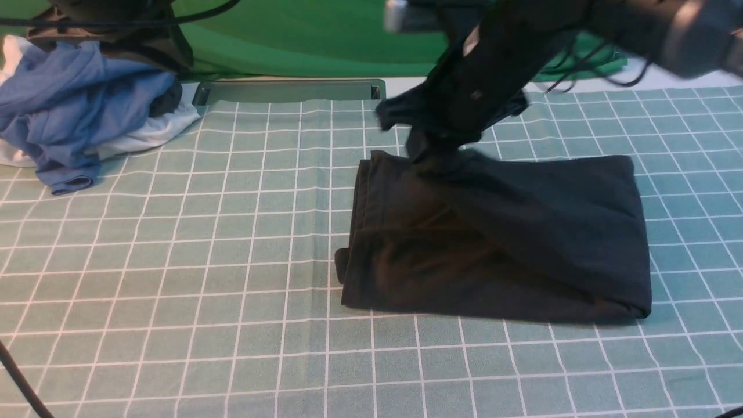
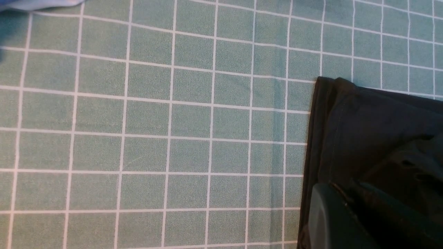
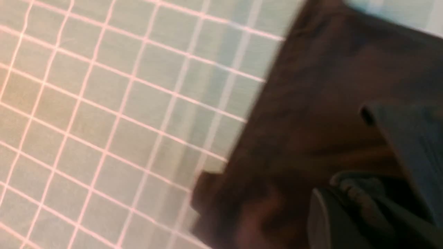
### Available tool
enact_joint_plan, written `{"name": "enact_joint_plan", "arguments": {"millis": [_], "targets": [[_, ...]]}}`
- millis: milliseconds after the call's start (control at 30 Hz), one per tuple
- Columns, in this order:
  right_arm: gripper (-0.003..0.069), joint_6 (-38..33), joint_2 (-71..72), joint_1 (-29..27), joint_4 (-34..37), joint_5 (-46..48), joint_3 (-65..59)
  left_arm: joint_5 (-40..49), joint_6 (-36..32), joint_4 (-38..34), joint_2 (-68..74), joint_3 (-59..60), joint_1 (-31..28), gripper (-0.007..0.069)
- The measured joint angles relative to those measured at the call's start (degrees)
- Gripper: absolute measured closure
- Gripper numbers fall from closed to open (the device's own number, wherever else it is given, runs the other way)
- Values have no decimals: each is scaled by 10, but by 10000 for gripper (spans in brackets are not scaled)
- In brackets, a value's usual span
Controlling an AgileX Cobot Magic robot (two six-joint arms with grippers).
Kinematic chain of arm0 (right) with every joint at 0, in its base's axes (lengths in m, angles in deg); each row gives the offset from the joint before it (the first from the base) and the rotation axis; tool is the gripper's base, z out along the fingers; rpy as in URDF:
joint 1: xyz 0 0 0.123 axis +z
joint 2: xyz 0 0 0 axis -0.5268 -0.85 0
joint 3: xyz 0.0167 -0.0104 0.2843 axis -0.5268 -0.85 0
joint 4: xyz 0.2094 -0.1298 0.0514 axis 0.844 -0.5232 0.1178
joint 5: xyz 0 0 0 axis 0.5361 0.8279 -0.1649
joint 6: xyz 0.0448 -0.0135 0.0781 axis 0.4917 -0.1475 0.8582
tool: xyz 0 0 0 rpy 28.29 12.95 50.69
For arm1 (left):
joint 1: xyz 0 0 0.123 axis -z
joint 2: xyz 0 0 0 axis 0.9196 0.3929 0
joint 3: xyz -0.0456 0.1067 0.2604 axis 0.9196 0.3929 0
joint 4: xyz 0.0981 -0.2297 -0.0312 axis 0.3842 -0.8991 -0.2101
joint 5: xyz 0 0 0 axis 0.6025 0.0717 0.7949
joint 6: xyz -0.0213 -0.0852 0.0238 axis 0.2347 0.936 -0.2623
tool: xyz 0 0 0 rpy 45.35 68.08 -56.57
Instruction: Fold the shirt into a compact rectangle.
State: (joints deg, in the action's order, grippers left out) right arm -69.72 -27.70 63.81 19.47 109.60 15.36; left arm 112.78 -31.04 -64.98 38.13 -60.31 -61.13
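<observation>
Currently: arm [image 1: 476, 87] slants down onto shirt [image 1: 499, 238] at its far edge; shirt folded on surface [image 1: 174, 232]. Left tool [image 2: 349, 193] pressed together well left of the shirt; right tool [image 3: 356, 155] blurred, I cannot tell. Blue-white garments [image 1: 75, 104] well left of it.

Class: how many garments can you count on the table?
3: black shirt centre-right; blue garment and white garment piled together far left. More may lie hidden underneath them.
</observation>
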Motion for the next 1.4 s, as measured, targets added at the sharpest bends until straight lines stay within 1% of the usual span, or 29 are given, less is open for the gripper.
{"name": "enact_joint_plan", "arguments": {"millis": [100, 167, 333, 367, 433, 467, 500, 533, 567, 600, 667, 700, 733, 800, 833, 933, 1033, 1100, 1233, 1300, 1400], "targets": [[555, 0, -26, 18, 0, -41, 0, 0, 1, 0, 0, 0, 0, 589], [529, 0, -44, 27, 0, -68, 0, 0, 1, 0, 0, 0, 0, 589], [306, 11, -60, 39, 3, -80, 1, 0, 1, 0, 0, 0, 0, 589], [227, 12, -59, 39, 3, -65, 6, 0, 1, 0, 0, 0, 0, 589], [177, 12, -56, 38, 3, -50, 13, 0, 1, 1, 0, 0, 0, 589], [119, 12, -51, 35, 2, -16, 27, 0, 1, 1, 0, 0, 0, 589], [106, 11, -48, 32, 2, -1, 38, 0, 1, 1, 0, 0, 0, 589], [98, 3, -41, 26, 2, 37, 58, 0, 2, 1, 0, 0, 0, 589], [109, -3, -35, 21, 2, 66, 74, -1, 3, 1, 0, 0, 0, 589], [138, -11, -29, 14, 2, 93, 91, -2, 3, 1, 0, 0, 0, 589], [223, -20, -21, 1, 2, 116, 109, -2, 5, 0, 0, 0, 0, 589], [251, -22, -17, -2, 2, 119, 112, -2, 5, 0, 0, 0, 0, 589], [403, -27, -10, -16, 2, 127, 119, -2, 5, -1, 0, 0, 0, 589], [540, -37, -8, -30, 0, 131, 114, -3, 6, -3, 0, 2, 0, 589], [581, -40, -8, -34, -1, 131, 105, -2, 6, -4, 0, 3, 0, 589], [624, -51, -16, -38, -7, 134, 62, 5, 6, -5, 4, 4, 0, 589], [627, -53, -33, -38, -12, 121, 21, 9, 7, -6, 10, 4, 0, 589], [627, -53, -53, -38, -12, 89, 3, 12, 7, -8, 16, 4, 0, 589], [627, -53, -100, -38, 3, -14, -5, 22, 9, -21, 29, 4, 0, 589], [627, -53, -127, -38, 29, -96, -8, 23, 10, -34, 38, 4, 0, 589], [624, -53, -139, -39, 43, -156, -8, 27, 10, -48, 47, 4, 0, 589]]}}
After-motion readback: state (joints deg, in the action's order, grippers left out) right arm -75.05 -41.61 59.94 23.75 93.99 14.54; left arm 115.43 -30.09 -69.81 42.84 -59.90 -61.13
